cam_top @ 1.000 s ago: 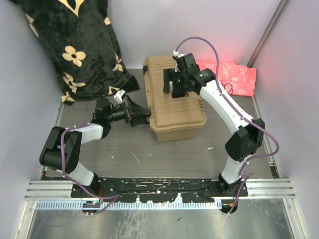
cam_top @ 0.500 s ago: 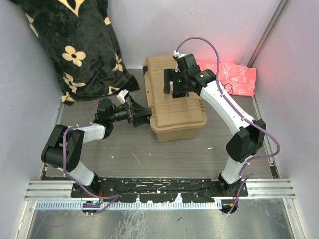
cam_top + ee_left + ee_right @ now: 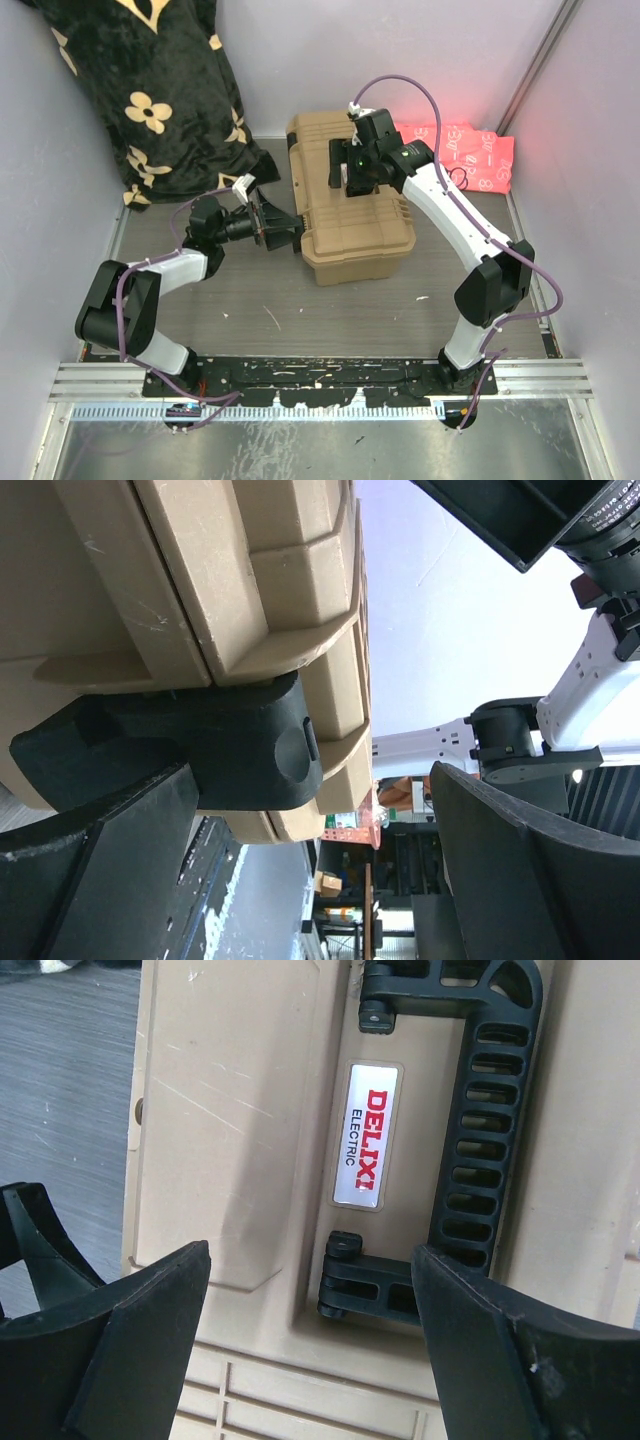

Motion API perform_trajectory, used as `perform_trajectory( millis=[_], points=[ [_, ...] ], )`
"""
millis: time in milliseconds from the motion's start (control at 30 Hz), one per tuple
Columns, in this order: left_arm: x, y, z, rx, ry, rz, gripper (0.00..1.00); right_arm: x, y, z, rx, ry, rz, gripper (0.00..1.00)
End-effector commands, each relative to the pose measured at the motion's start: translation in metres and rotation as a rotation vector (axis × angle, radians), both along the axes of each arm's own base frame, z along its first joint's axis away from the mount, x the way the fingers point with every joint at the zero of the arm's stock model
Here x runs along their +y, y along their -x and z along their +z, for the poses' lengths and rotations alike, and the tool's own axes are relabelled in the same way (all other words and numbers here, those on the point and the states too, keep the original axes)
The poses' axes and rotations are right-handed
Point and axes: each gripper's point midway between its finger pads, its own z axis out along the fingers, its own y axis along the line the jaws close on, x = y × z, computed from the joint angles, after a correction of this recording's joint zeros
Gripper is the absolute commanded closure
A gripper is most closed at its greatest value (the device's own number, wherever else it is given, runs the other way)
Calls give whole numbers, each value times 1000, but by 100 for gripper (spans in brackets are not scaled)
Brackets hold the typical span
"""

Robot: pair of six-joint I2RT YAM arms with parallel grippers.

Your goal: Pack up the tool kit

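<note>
**Top view, with both wrist views.** The tool kit [image 3: 345, 215], a tan box with its lid down, stands mid-desk [image 3: 300, 310], between the black floral blanket [image 3: 150, 90] and the pink cloth [image 3: 470, 150]. No loose tools are visible.

*Change over the last second:* the left arm [image 3: 175, 265] has shifted its elbow and brought the left jaws slightly closer to the box's left side. The right arm [image 3: 450, 215] has not moved.

The left jaws stand wide open and hold nothing. In the left wrist view they straddle a black latch [image 3: 200, 750] on the box's edge, with one finger just beside it — whether it touches cannot be told. The right jaws, also well open and empty, hang over the lid by the folded handle [image 3: 490, 1110] and the maker's label [image 3: 365, 1145].

*Reading:* with the lid closed, packing appears nearly finished. The left arm's approach suggests the latch is the step in hand, and the right arm looks placed to steady the lid.
</note>
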Motion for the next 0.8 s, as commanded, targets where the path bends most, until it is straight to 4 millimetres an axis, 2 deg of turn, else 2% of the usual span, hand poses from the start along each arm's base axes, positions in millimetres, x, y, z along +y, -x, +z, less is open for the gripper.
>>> perform_trajectory(
  millis=[0,133,500,600,767],
  points=[
    [-3,10,36,-142,30,-54,1,-7,26,-4,73,1,0,13],
    [-3,11,34,-137,24,-59,1,-7,27,-9,84,6,-5,14],
    [-2,14,42,-146,23,-68,1,-26,31,-49,223,163,-55,23],
    [-3,15,42,-148,22,-71,1,-19,26,-45,218,152,-26,24],
    [-3,15,43,-151,22,-74,1,7,10,-16,148,54,35,22]
  ],
)
